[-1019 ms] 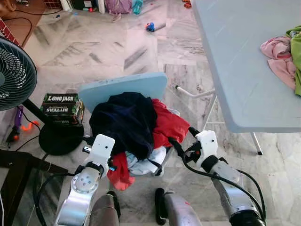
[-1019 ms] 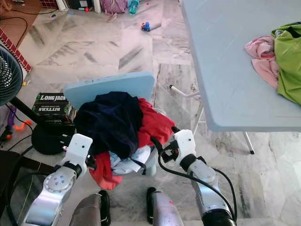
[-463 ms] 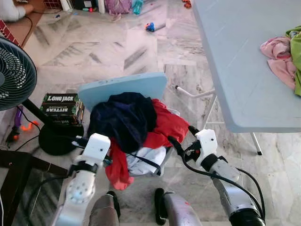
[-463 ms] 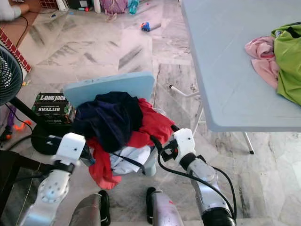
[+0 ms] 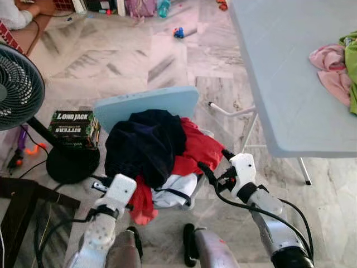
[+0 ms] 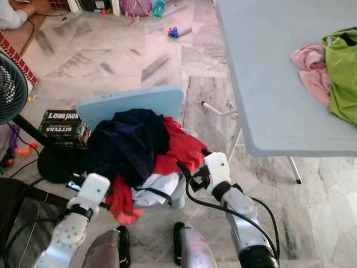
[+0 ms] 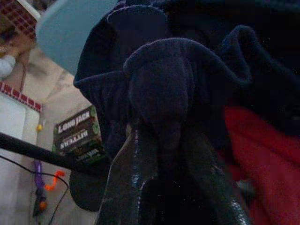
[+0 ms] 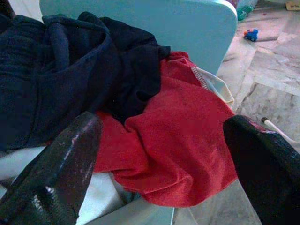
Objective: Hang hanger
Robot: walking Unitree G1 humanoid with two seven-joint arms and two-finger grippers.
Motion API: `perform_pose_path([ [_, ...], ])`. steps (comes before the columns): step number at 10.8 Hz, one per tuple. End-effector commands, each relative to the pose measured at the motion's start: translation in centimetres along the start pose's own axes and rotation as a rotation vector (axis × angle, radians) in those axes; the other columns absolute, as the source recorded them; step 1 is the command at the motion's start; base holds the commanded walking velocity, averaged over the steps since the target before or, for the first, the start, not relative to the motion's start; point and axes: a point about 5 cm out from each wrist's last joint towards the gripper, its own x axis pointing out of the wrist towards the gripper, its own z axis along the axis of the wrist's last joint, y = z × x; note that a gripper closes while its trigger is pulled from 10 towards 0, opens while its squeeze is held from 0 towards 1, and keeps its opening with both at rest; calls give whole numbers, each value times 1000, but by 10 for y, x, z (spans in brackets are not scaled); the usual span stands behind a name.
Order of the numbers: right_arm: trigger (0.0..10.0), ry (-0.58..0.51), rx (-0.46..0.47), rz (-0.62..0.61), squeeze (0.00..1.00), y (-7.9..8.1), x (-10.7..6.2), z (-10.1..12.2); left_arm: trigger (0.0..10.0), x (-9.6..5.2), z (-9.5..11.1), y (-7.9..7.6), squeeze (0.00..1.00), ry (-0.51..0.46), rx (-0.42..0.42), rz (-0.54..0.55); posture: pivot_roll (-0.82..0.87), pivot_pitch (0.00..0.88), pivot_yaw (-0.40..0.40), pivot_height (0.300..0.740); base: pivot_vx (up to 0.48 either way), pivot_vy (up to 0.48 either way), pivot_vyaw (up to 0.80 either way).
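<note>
Left gripper (image 7: 161, 140) sits low in the lower left of the head views, at the near-left edge of the clothes pile. Its wrist view shows both black fingers (image 7: 129, 173) pinched close together on a fold of the dark navy garment (image 5: 146, 142), so it's closed on that cloth. Right gripper (image 5: 213, 167) is lower centre-right, just beside the red garment (image 5: 196, 148) at the pile's right edge. Its fingers (image 8: 58, 164) are spread wide w/ nothing between them, red cloth just ahead (not touching, as far as I can tell).

Clothes pile sits on a light blue chair (image 5: 148, 103) at frame centre: navy on top left, red to the right, a white piece (image 5: 177, 187) w/ a dark strap at the near edge. Hanger: can't make one out, may be buried in the pile.

Light blue folding table (image 5: 273, 72) fills the upper right, w/ a pink cloth (image 5: 330, 67) and a green cloth (image 6: 340, 72) at its far right edge. Black fan (image 5: 19, 86) on the left edge, and a "Long Jack Bitters" box (image 5: 74, 124) is beside its base. Marble floor (image 5: 128, 56) w/ a small blue toy car (image 5: 178, 32) up top. A person's arm (image 5: 17, 14) shows in the upper left corner.
</note>
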Motion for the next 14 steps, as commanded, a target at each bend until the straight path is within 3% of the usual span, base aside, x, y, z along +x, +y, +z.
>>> perform_pose_path([
  [1,10000,21,1,-2,0,-1,-4,-5,10000,-3,-8,1,1000,57,20,-11,49,225,-83,740,0,0,0],
  [2,10000,22,1,1,0,-1,-4,-5,10000,-4,-9,9,1000,69,83,30,49,225,-83,740,0,0,0],
  [3,10000,24,1,2,0,-1,-4,-6,10000,-9,-6,11,0,75,64,40,51,228,-83,740,0,0,0],
  [4,10000,25,2,3,0,-1,-4,-6,10000,-15,-5,8,420,101,18,16,51,228,-83,740,0,0,0],
  [5,10000,27,2,6,0,0,-4,-6,10000,-19,-6,5,1000,128,-5,-9,59,230,-81,740,0,0,0],
  [6,10000,25,5,9,0,1,-3,-6,10000,-22,-4,6,863,129,22,-12,61,232,-82,740,0,0,0],
  [7,10000,25,6,11,0,1,-3,-6,10000,-24,-2,6,0,124,23,-7,63,233,-80,740,0,0,0],
  [10,10000,27,7,11,0,2,-2,-7,10000,-27,2,11,0,120,54,-1,64,234,-76,740,0,0,0],
  [11,10000,26,9,10,0,2,-2,-7,10000,-27,3,13,0,133,28,3,64,233,-76,740,0,0,0],
  [12,10000,27,10,11,0,2,-2,-7,10000,-27,5,14,110,132,0,0,66,234,-74,740,0,0,0],
  [13,10000,26,11,14,0,3,-2,-7,10000,-27,4,12,1000,151,-43,-29,70,233,-74,740,0,0,0],
  [14,10000,25,10,17,0,4,-1,-7,10000,-29,1,9,1000,173,-51,-47,70,233,-74,740,0,0,0],
])
